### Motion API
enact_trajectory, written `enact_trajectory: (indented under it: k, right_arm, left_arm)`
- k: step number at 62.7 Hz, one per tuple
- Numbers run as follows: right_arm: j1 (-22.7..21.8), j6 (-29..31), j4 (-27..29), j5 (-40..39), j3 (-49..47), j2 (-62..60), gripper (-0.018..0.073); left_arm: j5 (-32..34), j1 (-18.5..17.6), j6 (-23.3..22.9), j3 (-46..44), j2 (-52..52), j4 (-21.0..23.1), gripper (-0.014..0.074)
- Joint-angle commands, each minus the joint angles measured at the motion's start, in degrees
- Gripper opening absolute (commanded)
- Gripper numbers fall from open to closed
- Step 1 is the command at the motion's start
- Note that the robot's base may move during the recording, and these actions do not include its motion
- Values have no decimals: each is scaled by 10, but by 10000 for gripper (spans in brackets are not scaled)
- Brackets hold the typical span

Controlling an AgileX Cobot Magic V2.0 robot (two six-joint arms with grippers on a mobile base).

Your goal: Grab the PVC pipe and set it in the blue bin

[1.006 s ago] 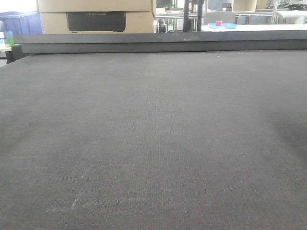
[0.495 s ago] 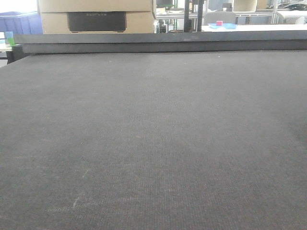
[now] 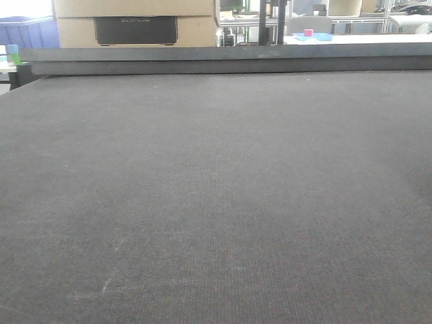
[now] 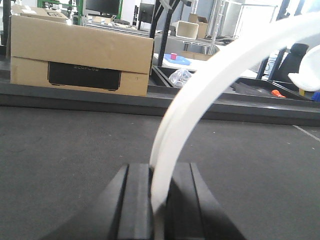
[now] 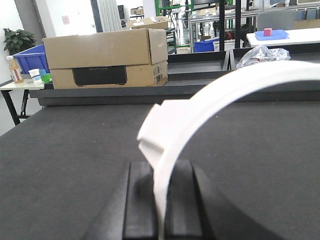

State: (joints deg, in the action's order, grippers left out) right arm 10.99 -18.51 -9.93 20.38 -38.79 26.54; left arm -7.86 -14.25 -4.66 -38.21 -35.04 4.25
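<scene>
Two tools, one catch: on my left wrist feed, the left tool [image 4: 159, 197] is pressed together on a white curved pipe [image 4: 184, 105], its dark fingers [image 4: 135, 200] pinching the pipe's lower end. From there the pipe rises and arcs up toward the right of the frame, above the dark tabletop [image 4: 60, 150] and short of its far edge.

On the right wrist feed, the right tool [image 5: 161, 200] pinches a white pipe [image 5: 200, 97] in the same way. That pipe has a stepped collar just above the fingers [image 5: 140, 200] and also bows up to the right. I cannot tell from these feeds whether both tools grip the same pipe.

A cardboard box [image 3: 135, 20] stands just beyond the tabletop's far edge, toward the far left corner. Left of the box, past that corner, sits the blue bin [image 3: 27, 32], well apart from both tools. Farther back on the right, a pink cube [image 3: 308, 32] rests on a blue tray [image 3: 322, 36].
</scene>
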Motion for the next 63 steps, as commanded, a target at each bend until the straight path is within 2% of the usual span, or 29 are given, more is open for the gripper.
enact_trajectory:
  k: [1,63]
  right_arm:
    - [2,3,-9,-15,1,-3,-169]
    - [2,3,-9,-15,1,-3,-169]
  left_arm:
    - [12,-3,-1,-2,5,-1,-111]
    - [12,-3,-1,-2,5,-1,-111]
